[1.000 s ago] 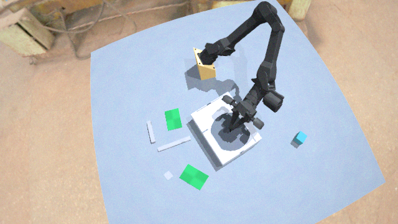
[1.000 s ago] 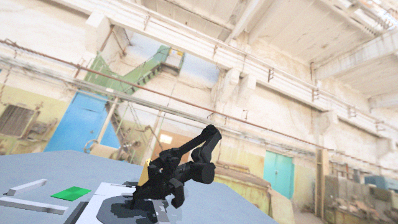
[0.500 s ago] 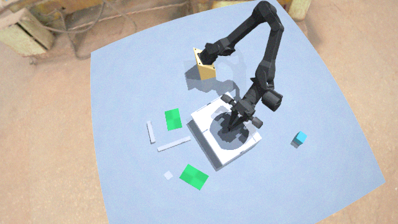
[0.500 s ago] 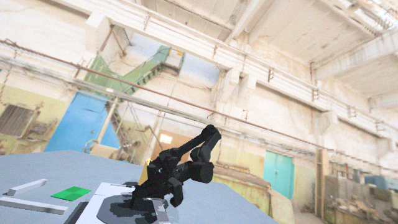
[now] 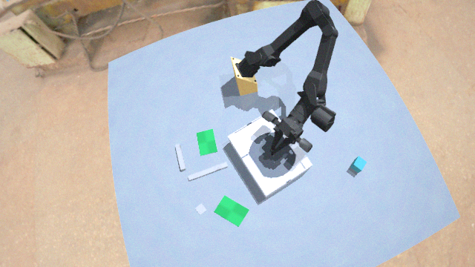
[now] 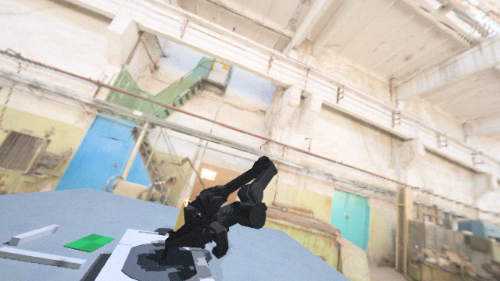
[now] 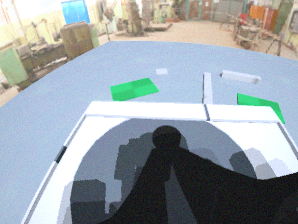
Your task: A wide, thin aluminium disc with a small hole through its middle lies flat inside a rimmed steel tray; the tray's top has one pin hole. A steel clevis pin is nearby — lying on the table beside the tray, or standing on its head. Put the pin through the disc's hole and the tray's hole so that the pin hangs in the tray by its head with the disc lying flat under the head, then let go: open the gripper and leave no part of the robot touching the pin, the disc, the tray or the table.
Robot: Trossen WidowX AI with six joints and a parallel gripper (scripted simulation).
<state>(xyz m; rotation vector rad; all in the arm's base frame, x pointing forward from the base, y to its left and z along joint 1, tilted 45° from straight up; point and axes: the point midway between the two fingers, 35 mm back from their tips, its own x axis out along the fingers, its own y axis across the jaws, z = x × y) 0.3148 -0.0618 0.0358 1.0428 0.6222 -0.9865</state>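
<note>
Pin pinched over the disc!

And here's the gripper (image 5: 273,151) (image 6: 166,254) (image 7: 164,152), closed on the dark, round-headed pin (image 7: 167,137), right above the middle of the grey disc (image 5: 260,163) (image 6: 134,265) (image 7: 95,165)! Whether the tip is in the hole, I can't tell. Under it all, the white tray (image 5: 267,188) (image 6: 113,257) (image 7: 145,111), on a blue table (image 5: 156,93) (image 6: 90,203) (image 7: 135,60)! Beyond the tray, two green patches and pale bars; farther off, a cyan block (image 5: 358,164). And well away from the gripper, a worn industrial hall: blue door (image 6: 103,152), green stairs (image 6: 172,91)!
</note>
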